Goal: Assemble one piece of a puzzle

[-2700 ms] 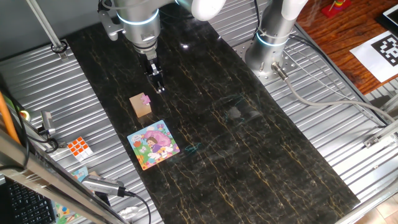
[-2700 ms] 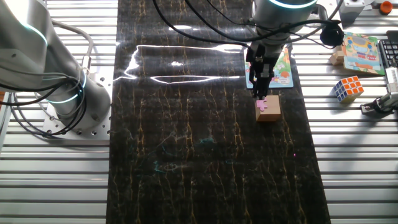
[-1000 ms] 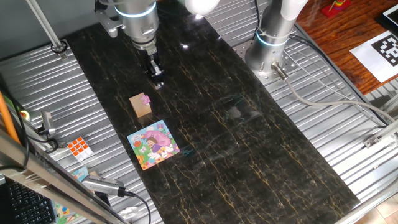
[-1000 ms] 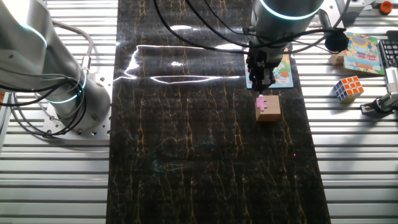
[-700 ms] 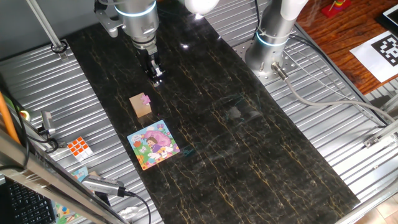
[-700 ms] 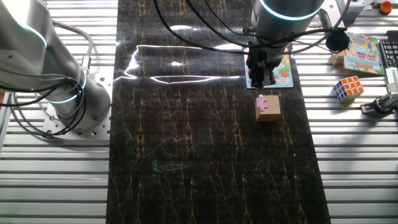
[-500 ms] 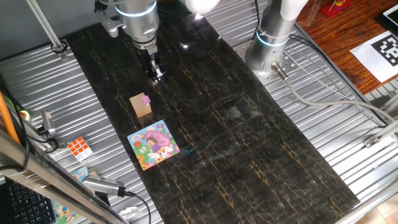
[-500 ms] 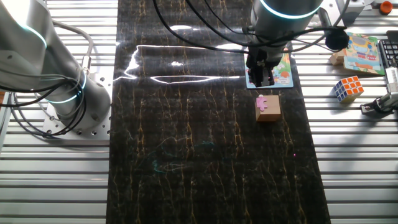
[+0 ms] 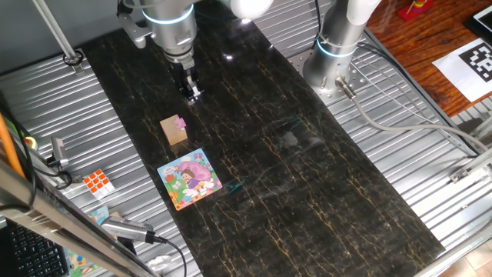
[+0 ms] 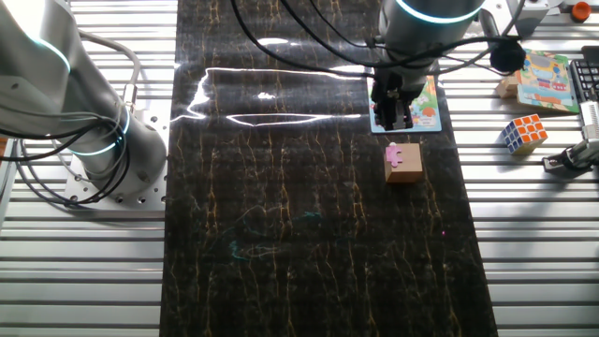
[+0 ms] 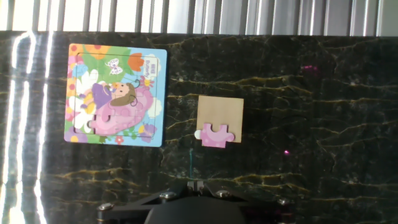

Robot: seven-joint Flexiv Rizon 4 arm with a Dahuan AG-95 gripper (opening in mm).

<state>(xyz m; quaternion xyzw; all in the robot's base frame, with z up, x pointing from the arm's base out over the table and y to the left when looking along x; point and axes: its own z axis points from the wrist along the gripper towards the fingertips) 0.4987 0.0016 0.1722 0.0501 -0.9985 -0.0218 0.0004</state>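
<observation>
The piece (image 9: pixel 181 121) (image 10: pixel 397 153) (image 11: pixel 216 134) is a tiny pink jigsaw tab lying on top of a tan wooden block (image 9: pixel 174 131) (image 11: pixel 220 113). The puzzle (image 9: pixel 190 178) (image 11: pixel 115 93) lies flat on the dark mat just beyond the block; in the other fixed view the arm partly covers the puzzle (image 10: pixel 427 105). My gripper (image 9: pixel 192 94) (image 10: pixel 394 119) (image 11: pixel 194 184) hangs above the mat, short of the block and clear of it. Its fingers stand together with nothing between them.
A Rubik's cube (image 9: pixel 98 181) (image 10: pixel 524 133) sits on the slatted metal table beside the mat. A second arm's base (image 9: pixel 338 46) (image 10: pixel 89 131) stands at the mat's other side. Another picture board (image 10: pixel 543 80) and cables lie near the cube.
The gripper has stayed about where it was, short of the piece. The piece stays on the block and the puzzle has not moved.
</observation>
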